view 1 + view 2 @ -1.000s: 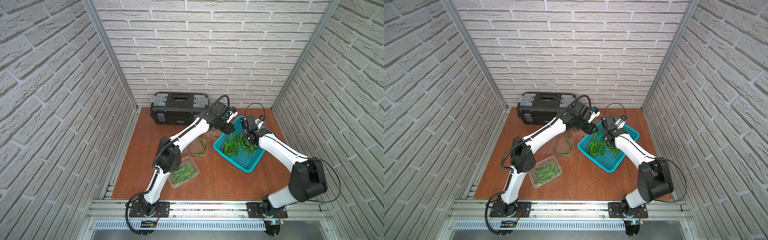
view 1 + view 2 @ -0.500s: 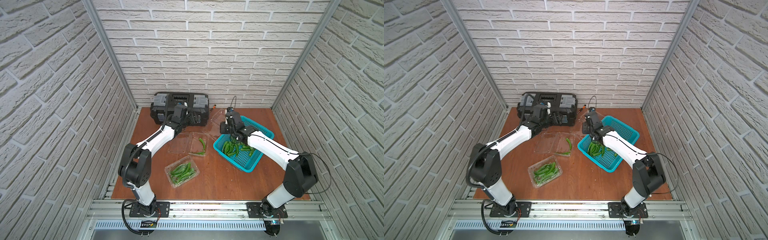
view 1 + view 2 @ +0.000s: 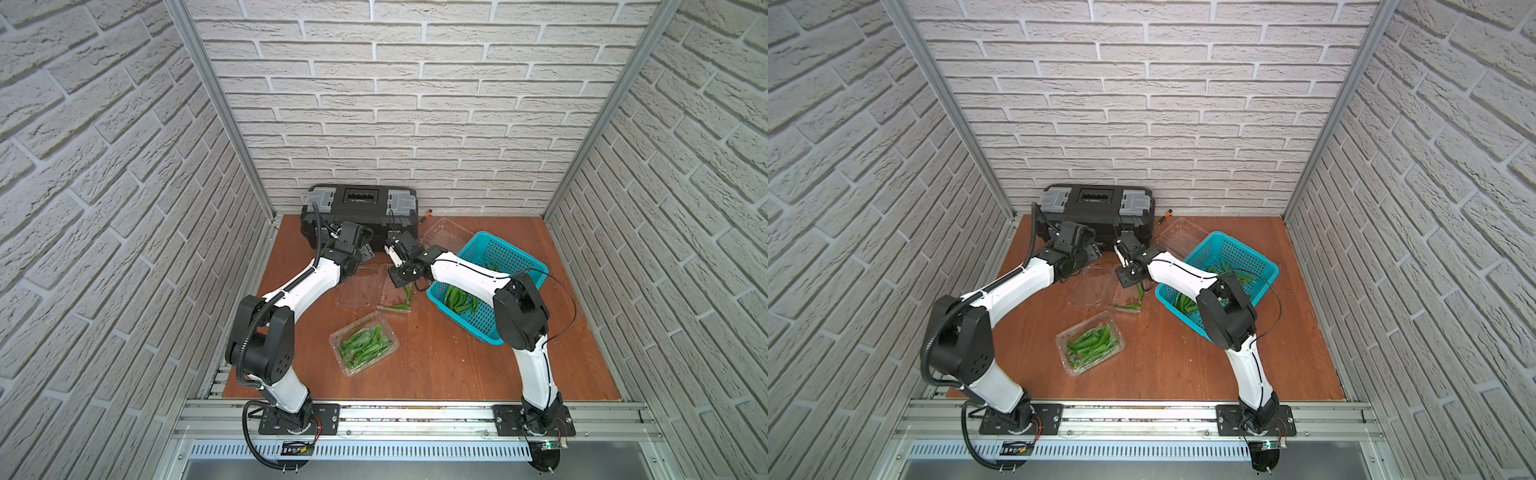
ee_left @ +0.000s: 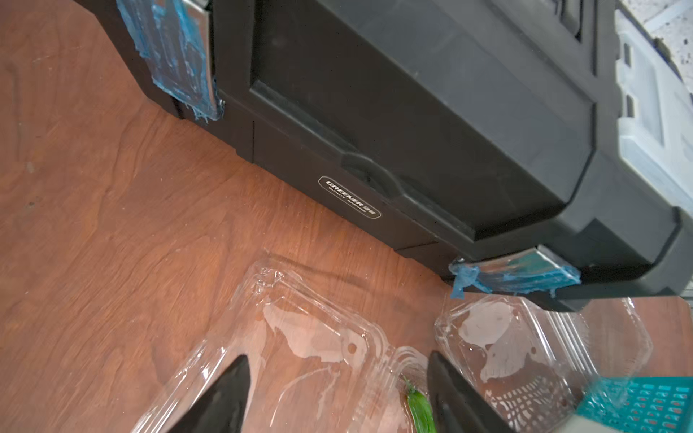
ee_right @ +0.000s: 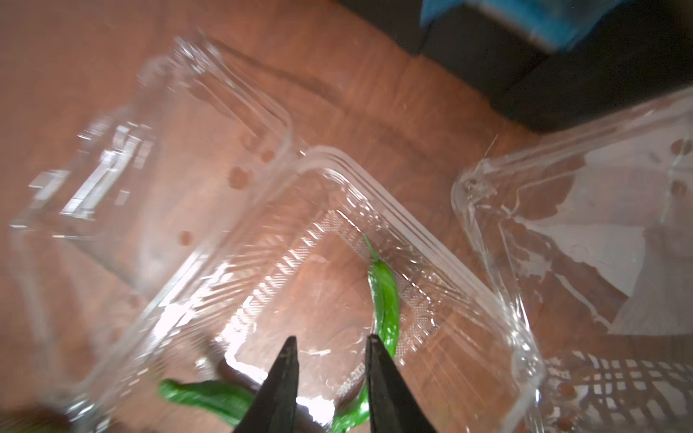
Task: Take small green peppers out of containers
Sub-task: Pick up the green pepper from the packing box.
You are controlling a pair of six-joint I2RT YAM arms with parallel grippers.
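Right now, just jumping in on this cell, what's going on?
The right gripper hangs, jaws slightly apart and empty, over the open container, which has a few small green peppers left in it. The left gripper, wide open and holding nothing, is over that container's flipped-out lid, near the black toolbox. An empty container lies at the back beside the teal basket, which already holds peppers. A full container nearer the front looks closed.

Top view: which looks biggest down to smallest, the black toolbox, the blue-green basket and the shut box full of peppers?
1. Black toolbox and blue-green basket: about alike, and the right arm hides part of the basket, so unranked.
2. Shut pepper box: smallest.
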